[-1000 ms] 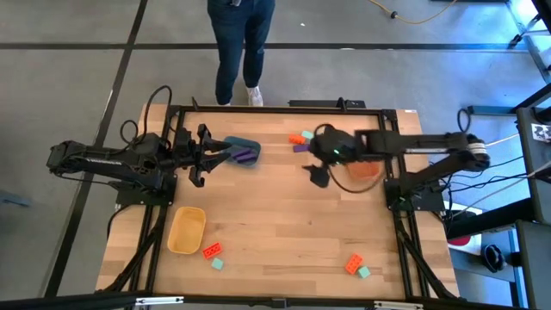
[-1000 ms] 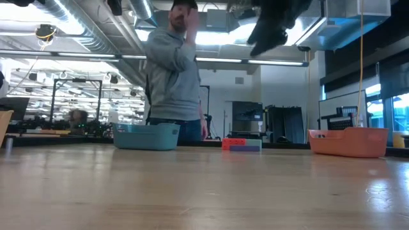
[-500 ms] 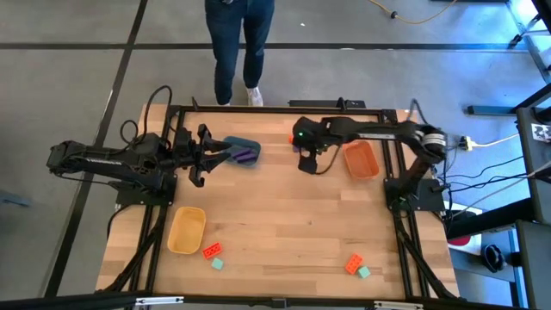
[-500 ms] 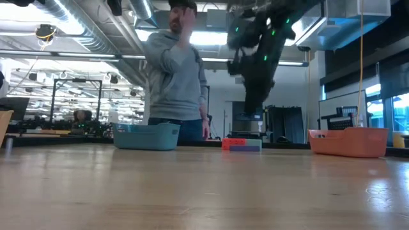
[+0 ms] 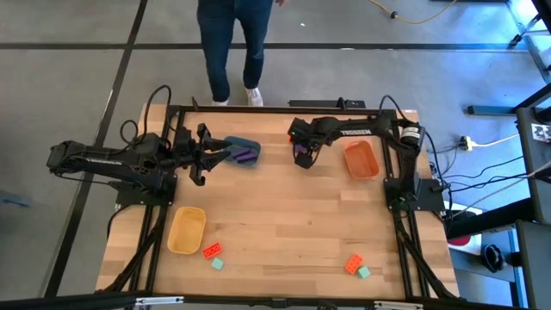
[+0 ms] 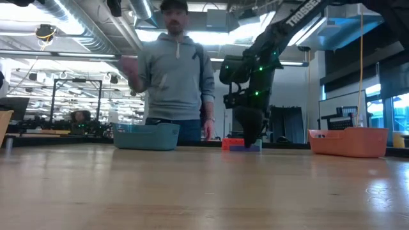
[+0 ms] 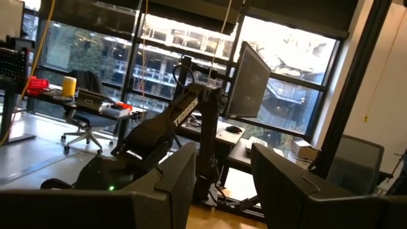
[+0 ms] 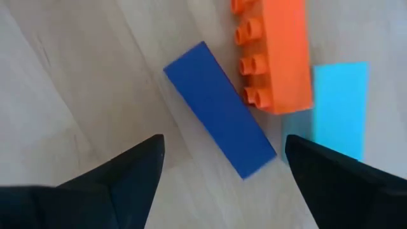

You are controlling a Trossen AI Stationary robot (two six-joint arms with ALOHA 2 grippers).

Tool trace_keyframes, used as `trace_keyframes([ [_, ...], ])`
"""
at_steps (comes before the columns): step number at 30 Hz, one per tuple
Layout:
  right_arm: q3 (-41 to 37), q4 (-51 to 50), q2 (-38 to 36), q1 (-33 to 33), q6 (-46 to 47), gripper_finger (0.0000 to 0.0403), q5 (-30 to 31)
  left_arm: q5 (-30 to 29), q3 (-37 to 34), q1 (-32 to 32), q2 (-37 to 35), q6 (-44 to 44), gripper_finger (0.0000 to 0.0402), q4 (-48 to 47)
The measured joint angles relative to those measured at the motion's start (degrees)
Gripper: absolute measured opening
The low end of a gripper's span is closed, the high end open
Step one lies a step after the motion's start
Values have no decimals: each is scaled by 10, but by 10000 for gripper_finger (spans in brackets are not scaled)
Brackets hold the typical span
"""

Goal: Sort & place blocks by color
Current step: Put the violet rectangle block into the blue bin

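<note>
Right wrist view: right gripper [image 8: 219, 168] spread wide over smooth oblong purple block [image 8: 219, 118], studded orange-red brick [image 8: 275, 52] alongside.

Across the bare wooden table [image 6: 204, 191], we see the right gripper [image 6: 250, 142] reaching down from above, its tip meeting a small group of blocks [image 6: 238, 145], an orange-red one behind a purple one, at the far edge. To the left of that group sits a blue tub [image 6: 146, 136], and well off to its right an orange tub [image 6: 348, 141]. Behind the blue tub stands a person [image 6: 172, 76] in a grey hooded top, one hand raised.
</note>
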Motion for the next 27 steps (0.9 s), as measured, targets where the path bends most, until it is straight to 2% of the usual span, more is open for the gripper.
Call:
trace_keyframes([
  [8, 0, 11, 11, -2, -41, 329, -21, 0, 0, 0, 0, -1, 144, 0],
  [11, 0, 14, 18, -9, -44, 328, -50, 0, 0, 0, 0, -1, 144, 0],
  [16, 1, 14, 24, -12, -43, 313, -63, 0, 0, 0, 0, -1, 144, 0],
  [20, 1, 14, 24, -12, -47, 270, -67, 0, 0, 0, 0, -1, 144, 0],
  [27, 1, 4, 25, -8, -32, 143, -101, 0, 0, 0, 0, 0, 144, 0],
])
